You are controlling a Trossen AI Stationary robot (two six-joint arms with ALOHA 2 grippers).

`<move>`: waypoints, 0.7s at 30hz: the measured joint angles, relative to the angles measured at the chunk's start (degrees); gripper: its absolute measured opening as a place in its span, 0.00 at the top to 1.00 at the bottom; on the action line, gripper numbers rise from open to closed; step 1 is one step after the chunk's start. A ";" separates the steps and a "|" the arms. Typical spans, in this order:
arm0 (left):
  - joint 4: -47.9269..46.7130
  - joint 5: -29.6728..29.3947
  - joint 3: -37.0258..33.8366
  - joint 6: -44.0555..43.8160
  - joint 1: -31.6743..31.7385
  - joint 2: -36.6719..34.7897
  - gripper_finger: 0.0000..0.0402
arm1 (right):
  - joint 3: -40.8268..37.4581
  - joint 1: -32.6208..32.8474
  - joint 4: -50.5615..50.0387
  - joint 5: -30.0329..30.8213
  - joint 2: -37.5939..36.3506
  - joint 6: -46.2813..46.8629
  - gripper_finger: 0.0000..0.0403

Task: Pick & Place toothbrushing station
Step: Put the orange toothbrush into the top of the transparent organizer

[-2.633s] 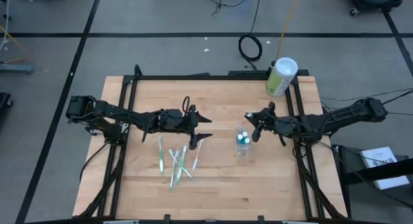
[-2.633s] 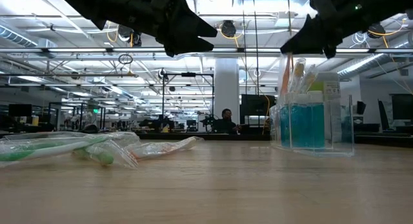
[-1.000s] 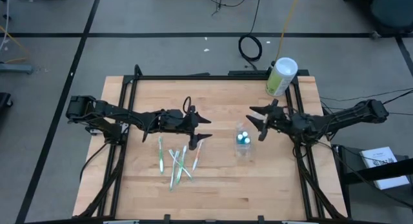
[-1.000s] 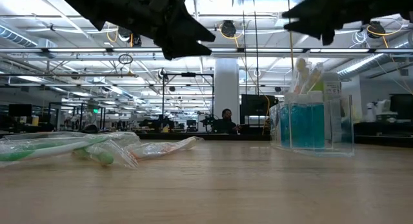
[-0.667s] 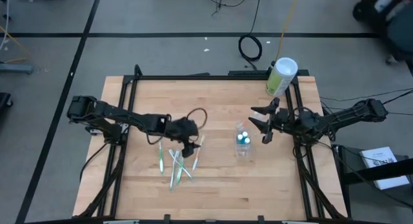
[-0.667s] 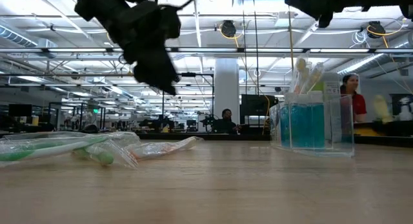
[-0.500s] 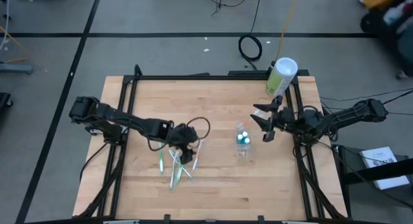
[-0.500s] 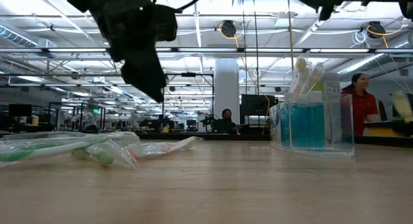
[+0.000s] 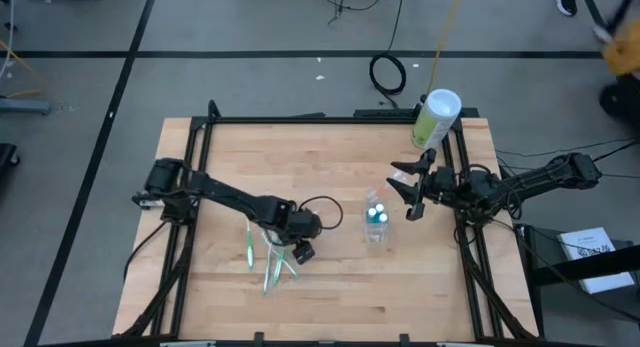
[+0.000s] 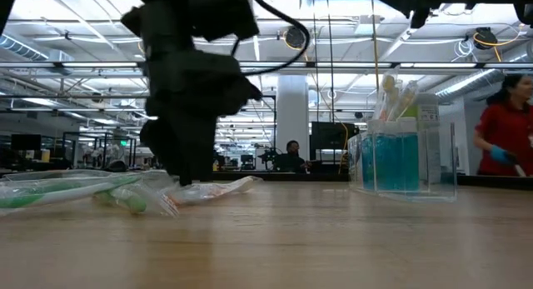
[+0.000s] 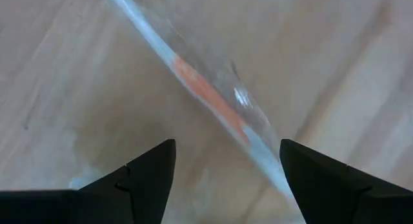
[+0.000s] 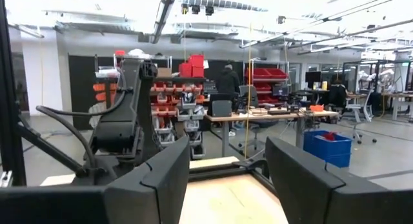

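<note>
Your left end effector (image 11: 226,175), fingers spread and empty, hangs straight over a wrapped toothbrush (image 11: 210,98) whose long axis runs diagonally between them, near the counter (image 9: 340,147) middle toward its front edge, far nearer than the open right end effector (image 9: 408,192).

We see pale, light-brown wood grain on the table (image 9: 330,287), framed in black. The toothbrushes (image 9: 270,255) show white and green; one wrapped toothbrush (image 11: 213,101) shows an orange stretch. The clear cup (image 10: 405,160) glows blue inside. Near the far right corner, the canister (image 9: 435,118) is pale green with a white lid.
</note>
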 joint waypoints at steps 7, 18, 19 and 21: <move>-1.19 -0.75 5.43 -3.70 0.04 5.14 0.30 | -0.02 0.02 -1.29 -0.02 0.03 1.49 0.52; -10.36 -5.40 6.89 0.40 -0.99 6.43 0.30 | -0.02 0.04 -2.49 -0.02 0.04 1.36 0.52; -11.26 -5.81 6.87 2.15 -0.99 6.43 0.30 | -0.02 0.04 -2.45 -0.02 0.04 1.36 0.52; -12.80 -6.20 6.78 5.89 -0.92 6.25 0.30 | -0.02 0.04 -2.47 -0.02 0.04 1.36 0.52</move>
